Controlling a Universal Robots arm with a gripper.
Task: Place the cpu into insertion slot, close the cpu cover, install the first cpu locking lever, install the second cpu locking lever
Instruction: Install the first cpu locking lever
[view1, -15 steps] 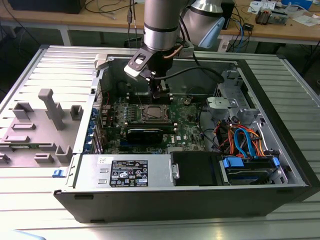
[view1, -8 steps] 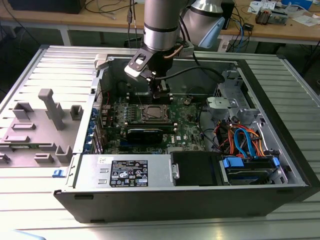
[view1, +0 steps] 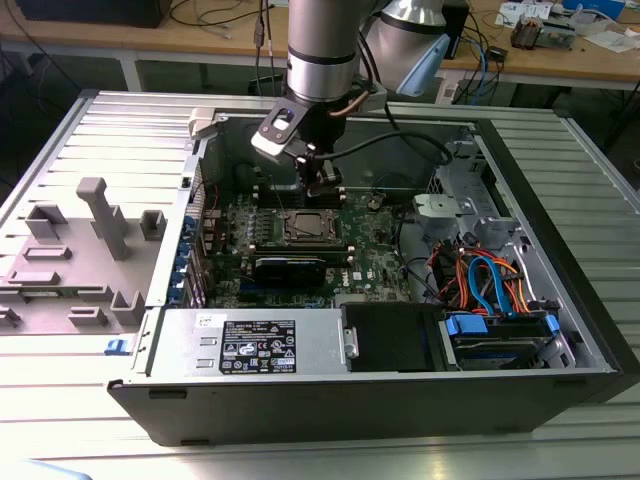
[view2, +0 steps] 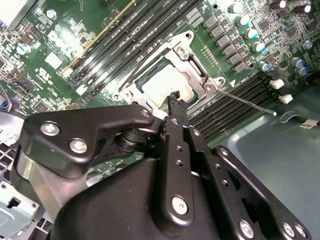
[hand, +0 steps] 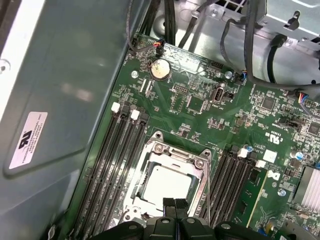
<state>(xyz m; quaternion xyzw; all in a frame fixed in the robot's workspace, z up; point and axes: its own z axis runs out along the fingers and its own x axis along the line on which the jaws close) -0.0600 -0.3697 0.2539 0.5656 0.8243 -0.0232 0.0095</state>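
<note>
The insertion slot (hand: 170, 150) sits in the green board inside the open computer case. In it lies the cpu (hand: 167, 186), its dull silver top showing through the window of the cpu cover (hand: 200, 182), which lies flat over it. My gripper (hand: 175, 204) hangs just above the socket's edge, shut, with nothing between its fingers. The second wrist view has the fingertip (view2: 174, 100) right over the cpu (view2: 162, 89). A thin locking lever (view2: 247, 102) sticks out from the socket's corner across the memory slots. In the exterior view the gripper (view1: 322, 185) hovers above the socket (view1: 308, 225).
Black memory slots (hand: 122, 150) flank the socket on both sides. A coin battery (hand: 160, 69) and cables (hand: 272, 55) lie beyond it. The case wall (hand: 60, 100) rises close by. A power supply (view1: 250, 345), a drive bay with blue and orange cables (view1: 490, 280) and a grey fixture (view1: 100, 215) stand around.
</note>
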